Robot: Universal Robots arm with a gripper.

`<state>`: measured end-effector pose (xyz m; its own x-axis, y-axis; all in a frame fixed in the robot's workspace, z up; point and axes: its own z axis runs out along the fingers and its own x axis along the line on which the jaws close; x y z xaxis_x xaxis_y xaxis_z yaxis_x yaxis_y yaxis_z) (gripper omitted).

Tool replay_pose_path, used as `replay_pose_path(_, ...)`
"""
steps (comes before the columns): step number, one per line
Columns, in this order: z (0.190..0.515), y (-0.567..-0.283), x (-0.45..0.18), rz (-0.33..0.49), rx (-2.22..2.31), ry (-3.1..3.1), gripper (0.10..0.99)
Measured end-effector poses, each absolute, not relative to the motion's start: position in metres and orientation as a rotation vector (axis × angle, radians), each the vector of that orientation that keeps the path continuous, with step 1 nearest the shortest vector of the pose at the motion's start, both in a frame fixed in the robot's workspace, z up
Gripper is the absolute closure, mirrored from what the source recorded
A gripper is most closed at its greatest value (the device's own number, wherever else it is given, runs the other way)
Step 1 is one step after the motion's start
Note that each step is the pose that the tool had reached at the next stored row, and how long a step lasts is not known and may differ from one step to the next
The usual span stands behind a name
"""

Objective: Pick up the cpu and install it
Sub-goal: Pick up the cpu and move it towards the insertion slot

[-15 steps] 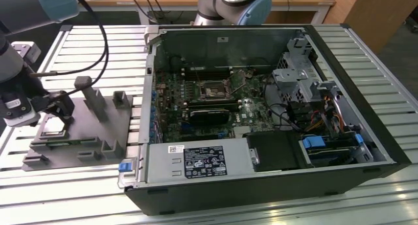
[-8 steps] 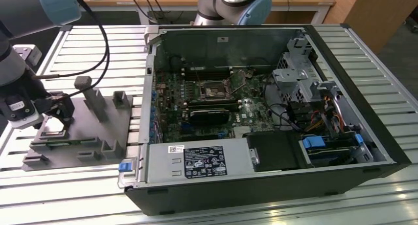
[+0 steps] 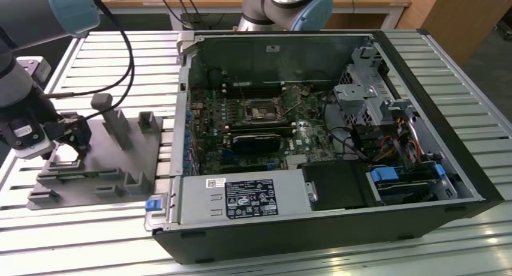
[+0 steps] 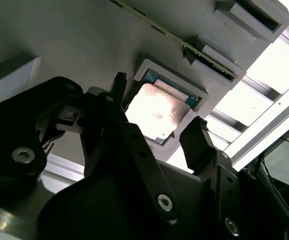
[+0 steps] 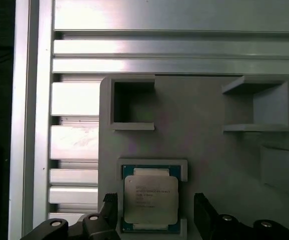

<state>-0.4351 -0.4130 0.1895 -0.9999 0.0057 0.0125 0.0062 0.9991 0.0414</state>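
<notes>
Fingers [image 5: 203, 212] of the gripper [image 5: 155, 201] stand spread, one on each side of the cpu [image 5: 151, 199], seemingly clear of its edges. The cpu lies flat in a recess of the grey tray [image 3: 96, 168], at the exterior view's left. Farther right, the open computer case [image 3: 320, 234] holds the socket [image 3: 262, 111]. Likely hazard: an off-centre squeeze could tip the chip against the recess wall and jam or drop it.
</notes>
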Motion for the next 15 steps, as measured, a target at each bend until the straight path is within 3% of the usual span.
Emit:
replay_pose_path(4, 0.1874, -0.4120, -0.4353, -0.065, -0.009, -3.128, 0.388)
replay_pose_path(5, 0.1873, -0.4119, -0.4355, -0.066, -0.009, -3.128, 0.455)
replay_pose_path(15, 0.1852, -0.4108, -0.4372, -0.071, -0.009, -3.128, 0.455)
